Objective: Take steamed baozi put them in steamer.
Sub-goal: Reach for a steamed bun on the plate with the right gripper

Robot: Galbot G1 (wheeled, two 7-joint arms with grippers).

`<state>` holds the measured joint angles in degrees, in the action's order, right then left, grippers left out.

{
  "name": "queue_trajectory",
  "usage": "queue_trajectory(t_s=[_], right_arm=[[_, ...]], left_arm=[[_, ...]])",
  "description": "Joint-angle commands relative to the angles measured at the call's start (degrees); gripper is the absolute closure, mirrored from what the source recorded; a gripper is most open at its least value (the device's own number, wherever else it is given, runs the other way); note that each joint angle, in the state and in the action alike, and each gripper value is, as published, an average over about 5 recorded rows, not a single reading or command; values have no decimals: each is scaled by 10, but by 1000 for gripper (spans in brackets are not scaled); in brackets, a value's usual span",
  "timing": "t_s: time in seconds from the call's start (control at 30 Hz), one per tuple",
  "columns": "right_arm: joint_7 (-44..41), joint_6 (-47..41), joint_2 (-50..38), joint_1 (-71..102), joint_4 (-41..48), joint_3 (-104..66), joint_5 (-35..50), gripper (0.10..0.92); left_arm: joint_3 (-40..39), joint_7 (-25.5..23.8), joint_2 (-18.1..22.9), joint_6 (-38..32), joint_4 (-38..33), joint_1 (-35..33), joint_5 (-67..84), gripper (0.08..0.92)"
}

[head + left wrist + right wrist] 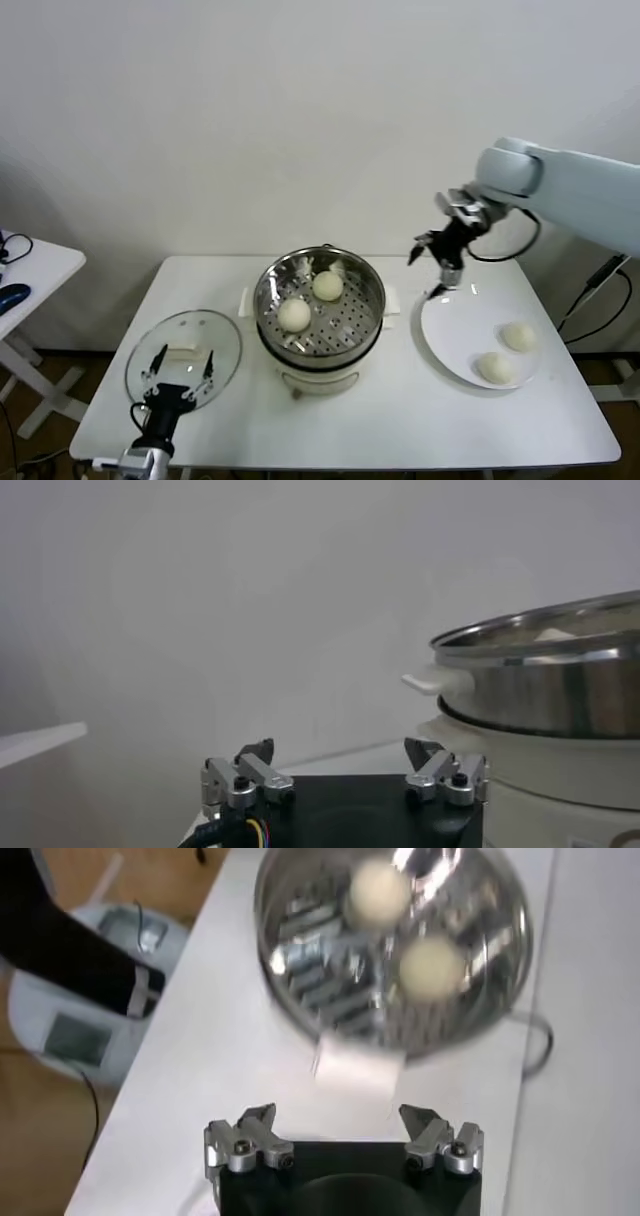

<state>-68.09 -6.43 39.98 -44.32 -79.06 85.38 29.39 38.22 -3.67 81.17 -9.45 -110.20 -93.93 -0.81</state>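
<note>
The right gripper [443,252] hangs with fingers spread and nothing in them, above the far edge of the plate [450,330]; two buns [507,352] lie on it nearer the robot. Two more buns [310,300] sit in the steamer [372,290] to its left. The left gripper [176,377] rests released over the glass lid [222,345]
</note>
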Motion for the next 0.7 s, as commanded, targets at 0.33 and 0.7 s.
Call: queue_trajectory(t_s=[0.33,0.7], right_arm=[[-2,72,-211,366,24,-274,-284,203],[24,69,-146,401,85,-274,-303,203]], left_arm=[[-8,-10,10,-14,-5,-13,-17,177],[7,-8,8,-19,6,-22,-10,177]])
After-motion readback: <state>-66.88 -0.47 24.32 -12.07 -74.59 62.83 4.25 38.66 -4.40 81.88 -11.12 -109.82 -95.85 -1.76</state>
